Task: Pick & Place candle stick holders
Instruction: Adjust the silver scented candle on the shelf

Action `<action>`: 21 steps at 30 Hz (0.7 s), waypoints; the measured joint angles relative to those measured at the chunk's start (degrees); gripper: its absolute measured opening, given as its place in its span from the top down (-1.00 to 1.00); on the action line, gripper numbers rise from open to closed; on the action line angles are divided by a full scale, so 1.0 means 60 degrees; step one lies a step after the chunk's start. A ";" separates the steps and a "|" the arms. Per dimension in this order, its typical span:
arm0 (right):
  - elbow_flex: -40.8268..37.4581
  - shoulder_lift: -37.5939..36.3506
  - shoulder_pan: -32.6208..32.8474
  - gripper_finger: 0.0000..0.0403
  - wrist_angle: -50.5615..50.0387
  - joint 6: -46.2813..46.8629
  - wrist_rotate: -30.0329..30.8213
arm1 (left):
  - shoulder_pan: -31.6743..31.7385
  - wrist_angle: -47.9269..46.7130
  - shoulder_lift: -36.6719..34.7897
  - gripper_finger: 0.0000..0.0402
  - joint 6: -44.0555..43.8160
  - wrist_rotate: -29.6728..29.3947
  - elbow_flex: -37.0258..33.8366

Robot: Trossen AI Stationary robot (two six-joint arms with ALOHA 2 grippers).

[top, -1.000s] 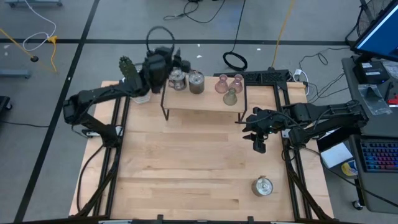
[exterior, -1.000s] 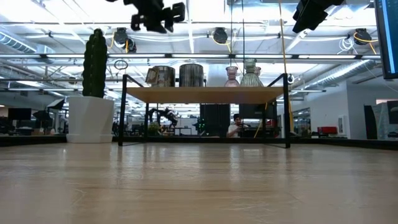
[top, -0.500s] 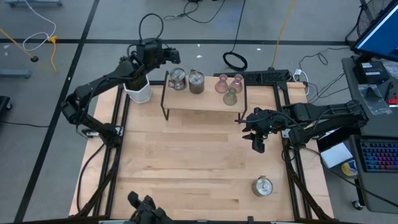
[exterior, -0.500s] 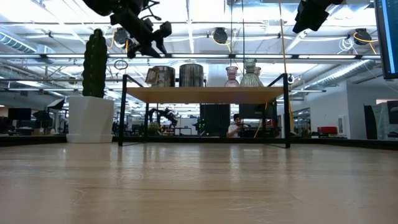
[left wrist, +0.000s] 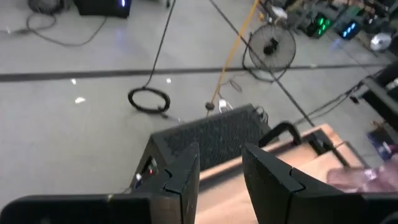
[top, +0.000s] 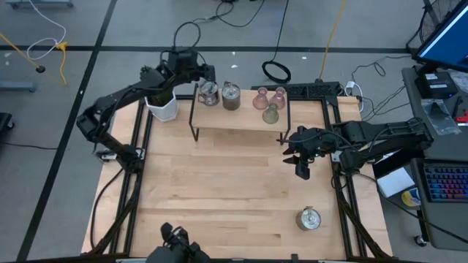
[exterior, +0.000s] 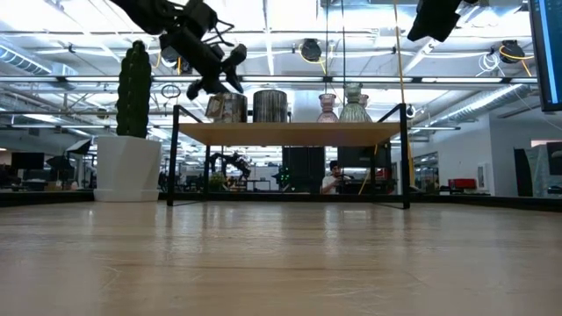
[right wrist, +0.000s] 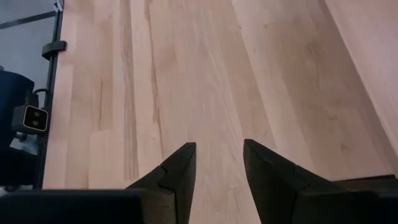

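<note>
High view: left gripper (top: 203, 74) poised at the shelf's (top: 241, 120) eleven o'clock corner, just beside the first silver holder (top: 209, 92); second silver holder (top: 231, 96) next along; two pinkish holders (top: 269, 97) and the olive-green holder (top: 271, 112) grouped toward the shelf's one o'clock end. Third silver holder (top: 309, 218) alone on the table (top: 219, 190) at about five o'clock. Right gripper (top: 301, 166) waiting just off the shelf's four o'clock corner. White pot with the cactus (top: 161, 107) close at the left arm's nine o'clock — worth steering clear of.

Low view: left gripper (exterior: 219, 77) angled down above the nearest silver holder (exterior: 226, 107), not yet around it. Probably best to level the wrist and centre over the holder before descending — a slanted approach could knock its neighbour (exterior: 270, 104).

Left wrist view: fingers (left wrist: 268, 180) apart with a clear gap, nothing between them; pinkish glass (left wrist: 367, 177) at the four o'clock edge.

Right wrist view: fingers (right wrist: 175, 171) likewise spread, empty, bare wood beneath.
</note>
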 joint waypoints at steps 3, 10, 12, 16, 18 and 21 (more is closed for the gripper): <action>0.0001 0.0000 0.0000 0.38 0.0000 0.0004 -0.0005 | -0.0002 -0.0065 0.0137 0.39 -0.0075 0.0025 -0.0004; 0.0000 -0.0001 0.0000 0.38 0.0000 -0.0007 -0.0005 | 0.0011 -0.0418 0.0154 0.39 -0.0103 0.0240 -0.0004; 0.0000 0.0000 0.0000 0.38 0.0000 -0.0047 -0.0005 | 0.0007 -0.0722 0.0154 0.39 -0.0112 0.0269 -0.0004; 0.0000 0.0000 0.0000 0.38 0.0000 -0.0066 -0.0005 | 0.0007 -0.1038 0.0154 0.39 -0.0147 0.0281 -0.0004; 0.0000 0.0000 0.0000 0.38 0.0000 -0.0066 -0.0005 | 0.0007 -0.1065 0.0154 0.39 -0.0180 0.0308 -0.0004; 0.0000 0.0000 0.0000 0.38 0.0000 -0.0067 -0.0005 | 0.0007 -0.1062 0.0154 0.39 -0.0215 0.0456 -0.0004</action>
